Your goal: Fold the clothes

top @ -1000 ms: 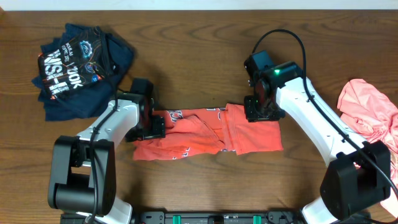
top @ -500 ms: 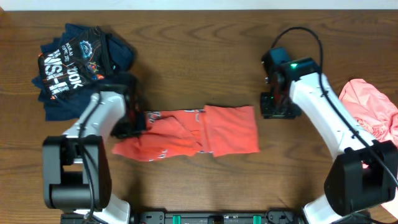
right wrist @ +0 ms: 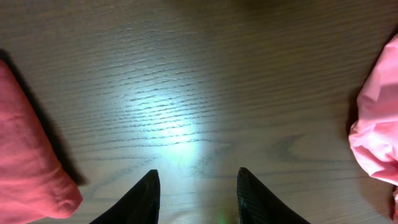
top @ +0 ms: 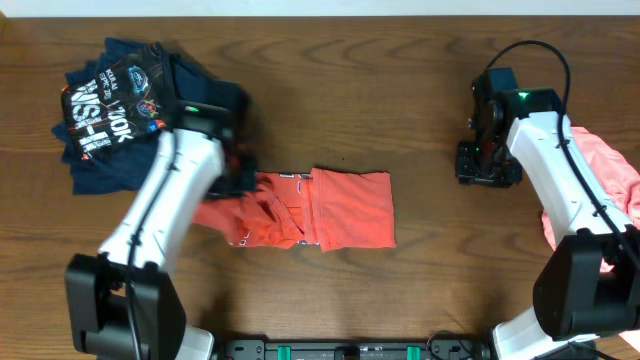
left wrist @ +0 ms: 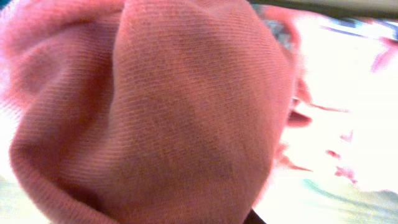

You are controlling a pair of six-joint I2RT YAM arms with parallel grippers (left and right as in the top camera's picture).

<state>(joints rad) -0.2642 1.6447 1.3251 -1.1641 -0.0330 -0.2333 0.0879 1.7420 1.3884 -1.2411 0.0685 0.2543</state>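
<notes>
A coral-red T-shirt lies folded into a band at the table's middle, its printed lettering showing near the left fold. My left gripper is shut on the shirt's left end, which is bunched and raised off the wood. In the left wrist view the coral-red fabric fills the picture and hides the fingers. My right gripper stands open over bare wood, right of the shirt and apart from it. Its fingers have nothing between them. A salmon-pink T-shirt lies crumpled at the right edge.
A pile of navy printed shirts sits at the back left, just behind my left arm. In the right wrist view the coral-red shirt's edge is at the left and the salmon-pink T-shirt at the right.
My left gripper has shut on the shirt's left end, pulled it left, then lifted it up and to the right. My right gripper has drawn away to the right, off the shirt.
</notes>
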